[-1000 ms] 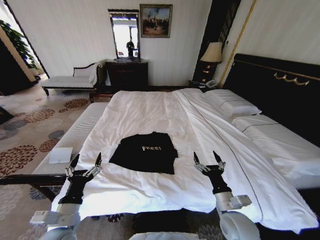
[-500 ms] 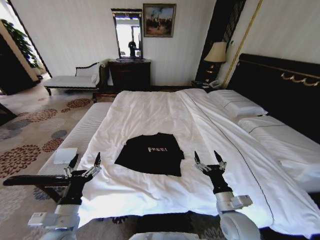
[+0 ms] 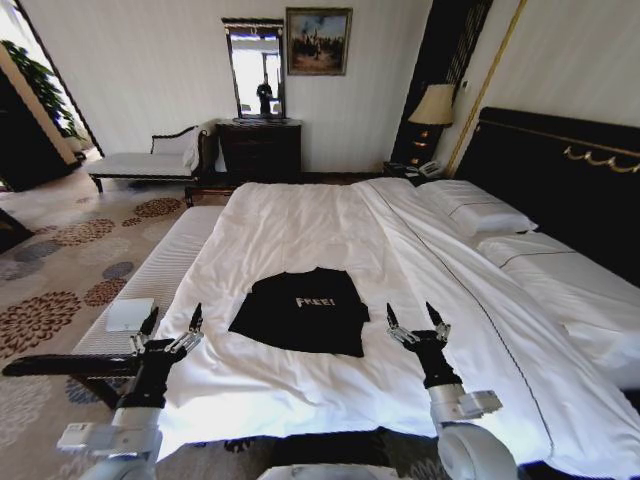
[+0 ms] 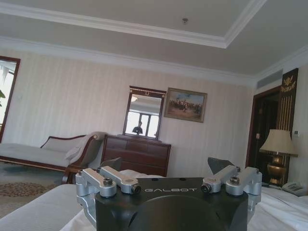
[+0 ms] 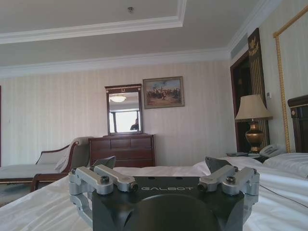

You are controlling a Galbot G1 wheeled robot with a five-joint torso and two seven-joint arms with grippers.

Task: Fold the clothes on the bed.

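On the bed (image 3: pixel 300 230) — one black T-shirt (image 3: pixel 303 309) | left pincer (image 3: pixel 168 327) — spread | right pincer (image 3: pixel 417 320) — spread

T-shirt (image 3: pixel 301 309): black, short-sleeved, white "FREE!" across the chest. Lies flat and spread out, front up, on the near half of the bed (image 3: pixel 300 225), close to its foot edge. Collar toward the far end, hem toward the near edge; sleeves out to each side. Slightly skewed, not folded.

Bed: very large, white duvet with soft creases, white pillows by the tall dark headboard, dark wooden frame.
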